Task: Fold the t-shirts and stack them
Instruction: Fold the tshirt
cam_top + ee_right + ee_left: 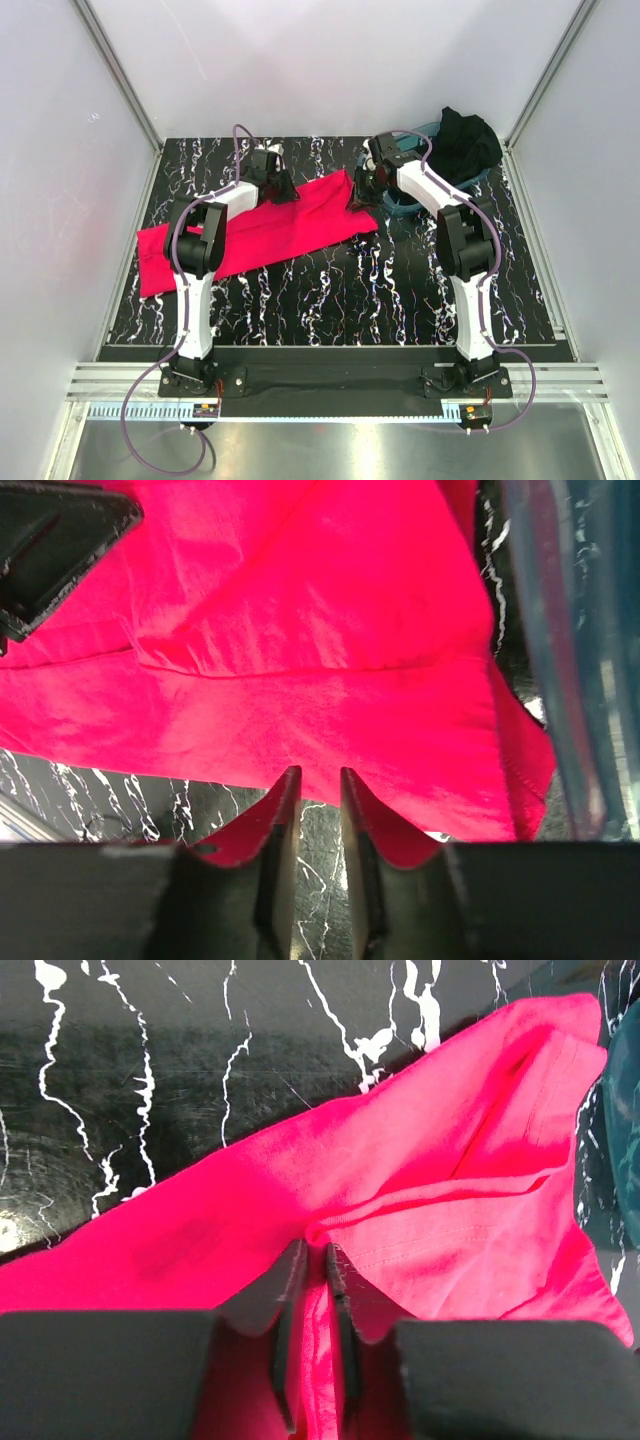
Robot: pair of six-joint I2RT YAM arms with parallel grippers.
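The red shirt (270, 235) lies spread in a long band on the desk (350, 290), from near the left edge to the middle, slanting from the near half into the far half. The black shirt (465, 140) is heaped in the tub (560, 630) at the far right corner, not yet folded.

The step, as I judge it, is to take the far side of the red shirt with both claws and fold it. The left claw (315, 1275) is clamped on a small ridge of red cloth a little in from the far edge. The right claw (315, 795) stands at the shirt's right end, beside the tub, with its jaws a narrow gap apart. No cloth is caught between them.

To do it well, the right claw should have a sure hold before any lift. Then both should rise together and level, so the cloth keeps flat and does not brush the tub.

Both arms reach forward with raised elbows. The forearms lean inward toward each other and the wrists tip down to the cloth.
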